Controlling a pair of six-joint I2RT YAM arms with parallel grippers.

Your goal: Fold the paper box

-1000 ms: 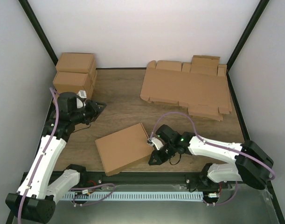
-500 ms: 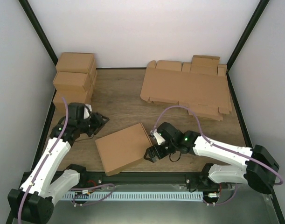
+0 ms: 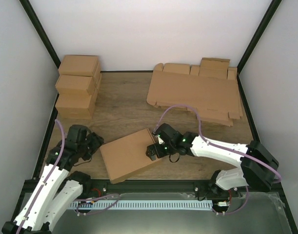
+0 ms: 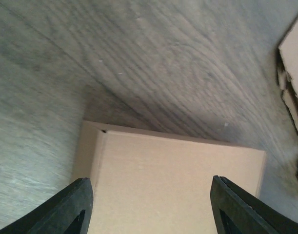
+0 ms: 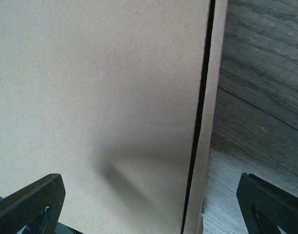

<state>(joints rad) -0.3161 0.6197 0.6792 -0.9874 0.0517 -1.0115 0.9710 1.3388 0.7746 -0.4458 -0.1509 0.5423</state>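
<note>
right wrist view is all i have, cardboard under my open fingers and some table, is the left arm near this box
Observer: Yes, the left gripper sits just off the paper box's left corner, pointing at it.
Operator: holding it
Observer: No, its jaws stand open, not closed on anything.
Operator: what else is on the table
Observer: Flat cardboard blanks lie stacked at the far right.
</note>
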